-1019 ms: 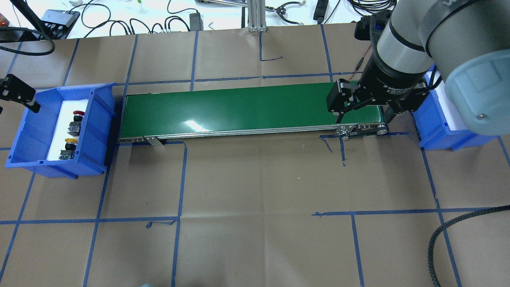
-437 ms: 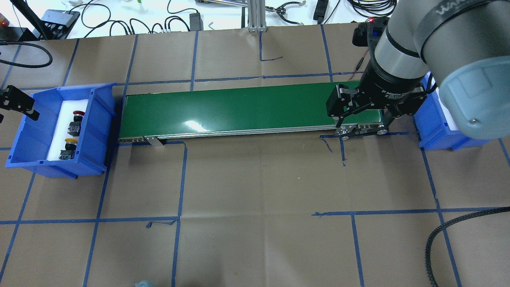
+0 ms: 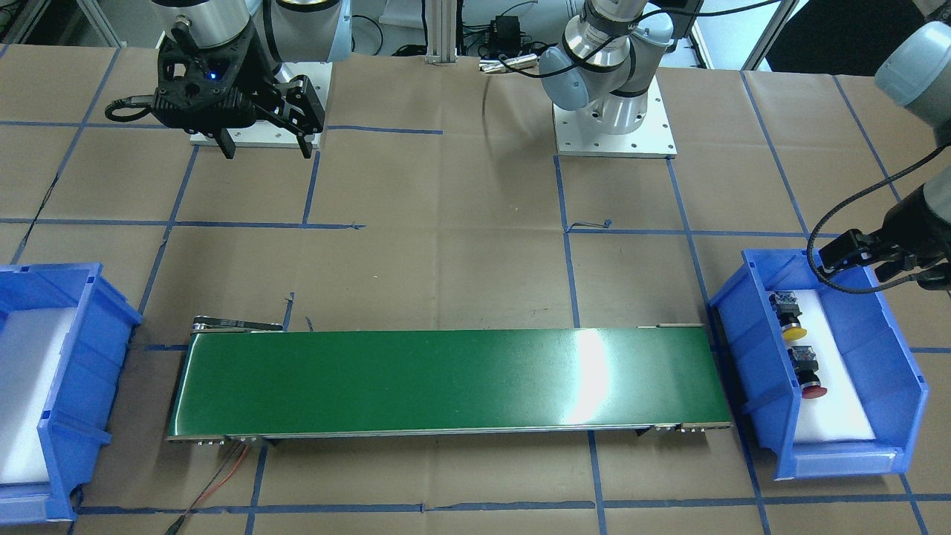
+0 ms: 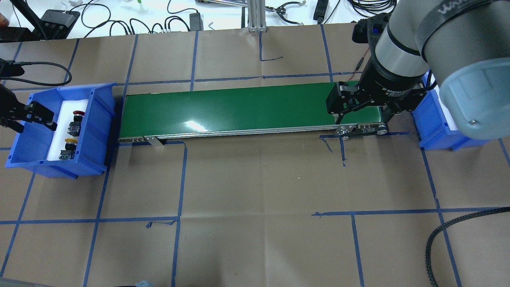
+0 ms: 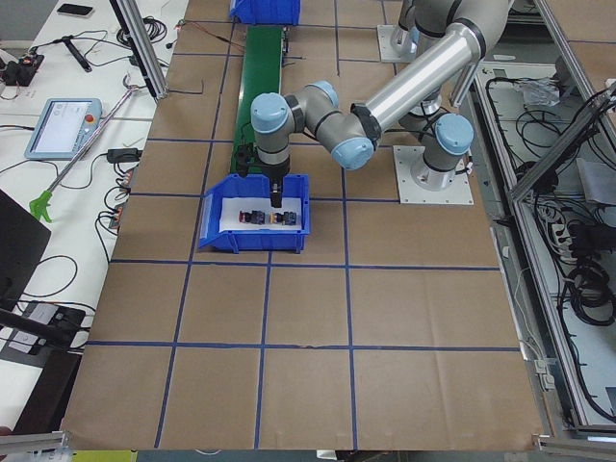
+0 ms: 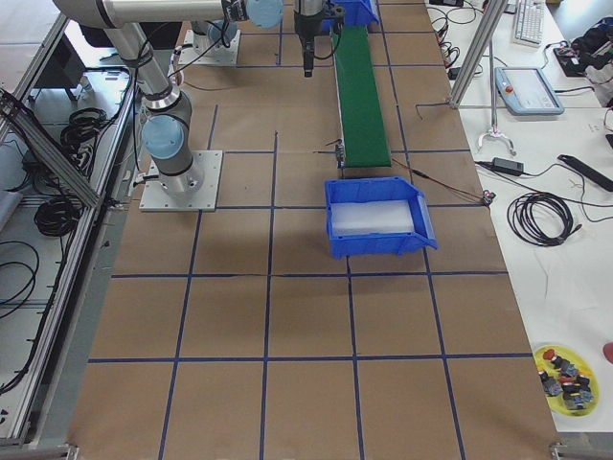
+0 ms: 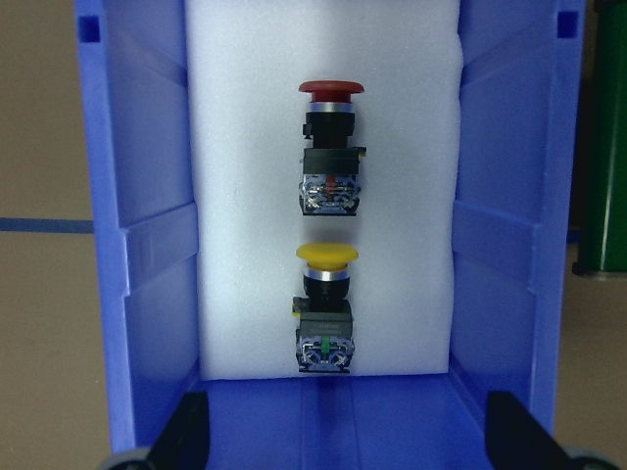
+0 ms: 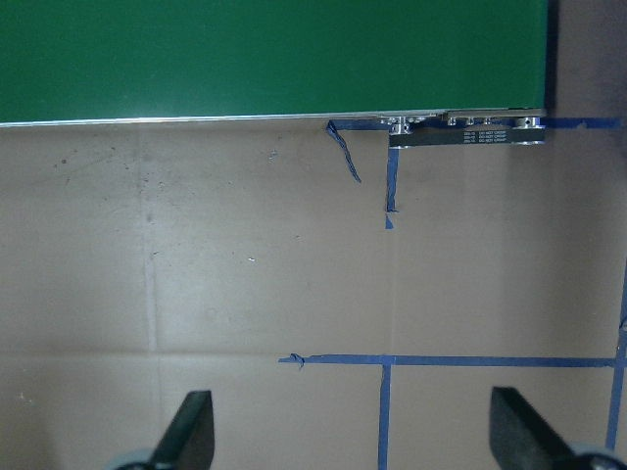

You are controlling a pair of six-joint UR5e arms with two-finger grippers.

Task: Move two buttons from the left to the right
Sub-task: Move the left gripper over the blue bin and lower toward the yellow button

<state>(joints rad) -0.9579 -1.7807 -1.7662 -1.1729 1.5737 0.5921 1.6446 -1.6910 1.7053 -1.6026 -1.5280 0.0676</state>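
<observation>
The red-capped button (image 7: 330, 147) and the yellow-capped button (image 7: 327, 305) lie on white foam in the left blue bin (image 4: 100, 119). They also show in the overhead view, red (image 4: 77, 118) and yellow (image 4: 68, 147), and in the front view, yellow (image 3: 787, 315) and red (image 3: 808, 371). My left gripper (image 4: 35, 121) hangs open and empty above the bin's outer side, apart from both buttons; its fingers (image 7: 186, 431) frame the bin's near end. My right gripper (image 4: 361, 114) is open and empty, above the table just before the green conveyor's (image 4: 239, 107) right end.
The right blue bin (image 4: 432, 127) with bare white foam stands past the conveyor's right end, partly hidden by my right arm. A black cable (image 4: 438, 235) lies at the front right. Blue tape lines cross the brown paper tabletop.
My left gripper has come down toward the left blue bin, with only a small shift sideways. My right gripper has barely shifted.
</observation>
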